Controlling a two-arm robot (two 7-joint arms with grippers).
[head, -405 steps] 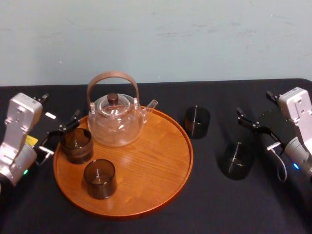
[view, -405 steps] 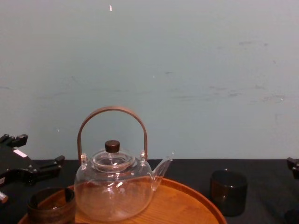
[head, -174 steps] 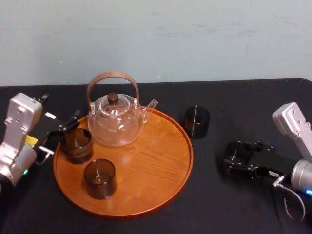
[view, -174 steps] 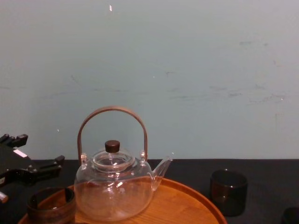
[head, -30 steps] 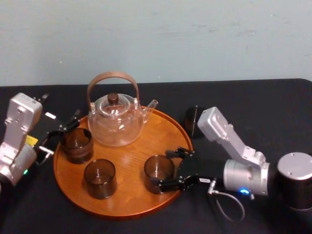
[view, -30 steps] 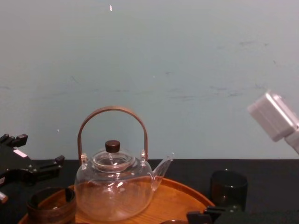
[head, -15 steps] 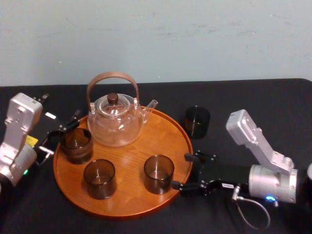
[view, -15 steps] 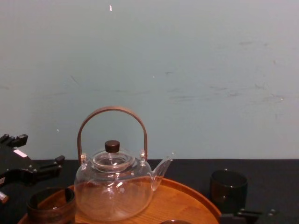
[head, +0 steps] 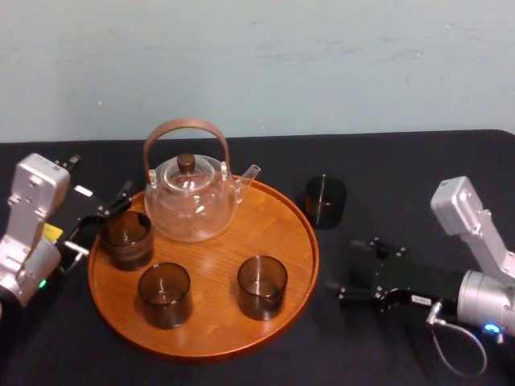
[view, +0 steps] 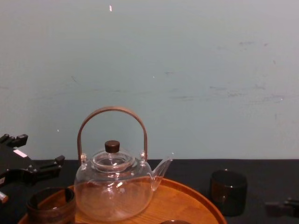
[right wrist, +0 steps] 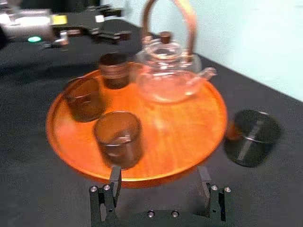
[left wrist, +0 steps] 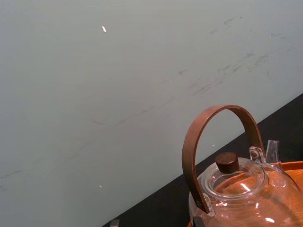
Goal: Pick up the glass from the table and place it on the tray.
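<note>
The round wooden tray [head: 286,241] lies on the black table [head: 402,173] and bears a glass teapot [head: 191,199] and three dark glasses: back left [head: 126,239], front [head: 164,294] and front right [head: 262,286]. The front right glass [right wrist: 118,137] stands free. A fourth glass [head: 325,201] stands on the cloth just right of the tray, also seen as the glass [view: 228,191] in the chest view. My right gripper [head: 344,265] hovers low over the cloth right of the tray, open and empty, its fingers [right wrist: 113,182] pointing at the tray. My left gripper [head: 100,223] rests open beside the back left glass.
The teapot [view: 114,186] with its tall brown handle stands at the tray's back, close to the back left glass. Bare cloth stretches to the right and in front of the tray. A pale wall closes off the table's far edge.
My right gripper has drawn back to the right, off the tray, leaving the front right glass standing there. The left arm has not moved.
</note>
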